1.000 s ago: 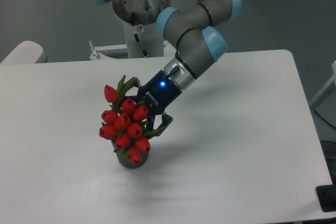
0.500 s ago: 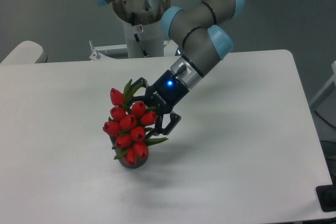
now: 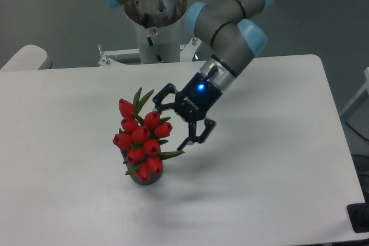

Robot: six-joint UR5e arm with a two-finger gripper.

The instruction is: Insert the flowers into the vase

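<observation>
A tight bunch of red tulip flowers (image 3: 140, 139) with green leaves stands in the small dark grey vase (image 3: 147, 177) on the white table (image 3: 277, 159), leaning a little to the left. Only the vase's lower part shows beneath the blooms. My gripper (image 3: 170, 124) is just right of the bunch, open, its fingers spread and holding nothing. One finger reaches toward the upper leaves and the other points down beside the lower leaves, both apart from the flowers.
The arm's base column (image 3: 153, 24) stands behind the table's far edge. A pale rounded object (image 3: 23, 57) sits at the back left corner. A black item (image 3: 358, 218) shows at the lower right edge.
The gripper has opened and let go of the flowers, then drawn back to the right and slightly up. The bunch now stands on its own in the vase.
</observation>
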